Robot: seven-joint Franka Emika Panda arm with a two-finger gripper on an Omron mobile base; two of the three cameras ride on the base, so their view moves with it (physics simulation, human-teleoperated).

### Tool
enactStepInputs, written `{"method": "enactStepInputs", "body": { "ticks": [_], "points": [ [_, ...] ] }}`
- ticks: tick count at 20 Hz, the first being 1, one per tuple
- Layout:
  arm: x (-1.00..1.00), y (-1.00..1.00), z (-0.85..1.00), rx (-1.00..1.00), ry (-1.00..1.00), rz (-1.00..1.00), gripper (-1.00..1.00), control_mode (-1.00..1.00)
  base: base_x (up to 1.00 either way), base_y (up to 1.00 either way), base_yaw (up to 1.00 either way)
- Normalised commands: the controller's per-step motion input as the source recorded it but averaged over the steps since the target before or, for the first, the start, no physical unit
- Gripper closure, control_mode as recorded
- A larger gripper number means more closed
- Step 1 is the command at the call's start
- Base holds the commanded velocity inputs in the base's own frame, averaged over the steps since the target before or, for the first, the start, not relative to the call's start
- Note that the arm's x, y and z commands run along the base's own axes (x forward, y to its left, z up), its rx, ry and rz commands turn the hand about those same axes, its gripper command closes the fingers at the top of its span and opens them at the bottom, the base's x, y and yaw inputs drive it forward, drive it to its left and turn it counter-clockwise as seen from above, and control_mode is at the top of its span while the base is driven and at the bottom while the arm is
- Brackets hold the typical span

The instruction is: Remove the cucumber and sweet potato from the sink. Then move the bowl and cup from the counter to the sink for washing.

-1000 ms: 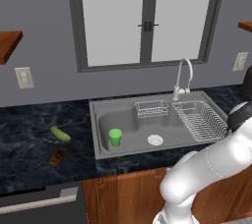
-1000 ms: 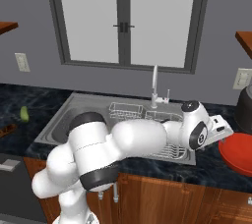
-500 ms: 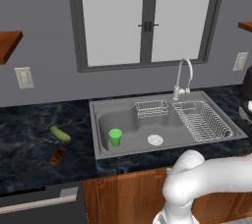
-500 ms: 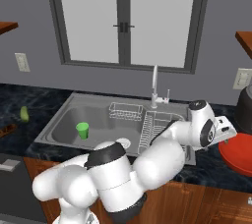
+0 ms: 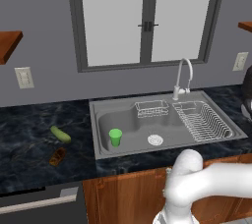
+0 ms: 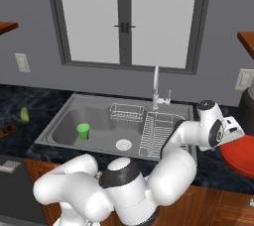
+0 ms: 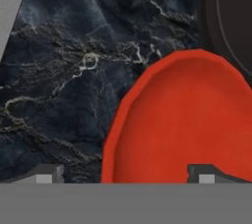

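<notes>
From the left base view, the sink [image 5: 165, 125] sits in the dark marble counter [image 5: 29, 144] below the window [image 5: 145, 16]. The green cup [image 5: 115, 137] stands upright on the basin floor, left of the white drain [image 5: 155, 140]. A wire basket [image 5: 151, 108] hangs at the back of the basin and a dish rack [image 5: 202, 120] fills the right part, with the faucet [image 5: 183, 76] behind them. On the counter left of the sink lie the cucumber [image 5: 60, 134] and, nearer the front edge, the sweet potato [image 5: 57, 156], apart from each other.

From the right base view, the arm reaches across to the counter right of the sink, and the gripper [image 6: 234, 130] hangs just above the near edge of the red bowl [image 6: 242, 154], which rests on the counter beside a dark appliance [image 6: 246, 106].

In the hand view, the bowl lies below the gripper. One fingertip [image 7: 47, 175] is over bare marble and the other over the bowl's inside, so the fingers stand wide apart, straddling the rim and gripping nothing.
</notes>
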Motion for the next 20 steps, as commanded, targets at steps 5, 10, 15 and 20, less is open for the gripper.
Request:
{"method": "enactStepInputs", "body": {
  "ticks": [5,10,15,20],
  "points": [
    [0.06,-0.09,-0.14,0.04,0.05,0.0,-1.0,-1.0,0.0,0.0,0.0],
    [0.04,-0.05,-0.18,0.08,0.08,0.0,-1.0,-1.0,0.0,0.0,0.0],
    [0.11,-0.05,-0.16,0.08,0.07,0.0,-1.0,-1.0,0.0,0.0,0.0],
    [0.14,-0.05,-0.13,0.07,0.05,0.0,-1.0,-1.0,0.0,0.0,0.0]
  ]
}}
